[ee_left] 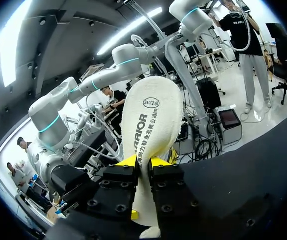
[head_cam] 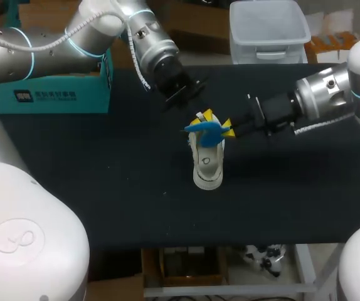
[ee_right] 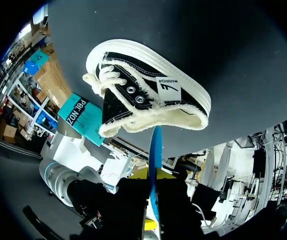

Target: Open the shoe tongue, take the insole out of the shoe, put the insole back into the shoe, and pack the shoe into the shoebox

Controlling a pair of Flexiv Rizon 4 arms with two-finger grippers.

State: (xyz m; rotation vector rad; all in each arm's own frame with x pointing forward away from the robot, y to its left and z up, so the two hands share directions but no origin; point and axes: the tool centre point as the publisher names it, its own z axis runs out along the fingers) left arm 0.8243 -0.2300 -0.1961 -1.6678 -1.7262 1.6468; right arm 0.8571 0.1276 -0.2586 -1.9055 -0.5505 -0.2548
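Cream-and-blue insole (head_cam: 205, 128) hangs just above the black fleece-lined shoe (head_cam: 207, 164), at its 12 o'clock; the shoe rests at the middle of the dark table (head_cam: 92, 188). The left gripper (ee_left: 143, 161) pinches the insole narrowly from 11 o'clock, and the right gripper (head_cam: 228, 129) clamps its blue edge from 3 o'clock. The teal shoebox (head_cam: 48, 94) sits well apart at the shoe's 10 o'clock.

Arms: two, left arm (head_cam: 42, 37) and right arm (head_cam: 324, 94).
Grippers: two, left gripper (ee_left: 143, 161) and right gripper (head_cam: 228, 128); two yellow-tipped fingers each, four in all.
Shoe (ee_right: 148, 95): one.
Eyelets (ee_right: 140, 99) showing on its side: two.
Insole (ee_left: 146, 120): one.
Shoebox (head_cam: 48, 94): one.
Table (head_cam: 105, 188): one.
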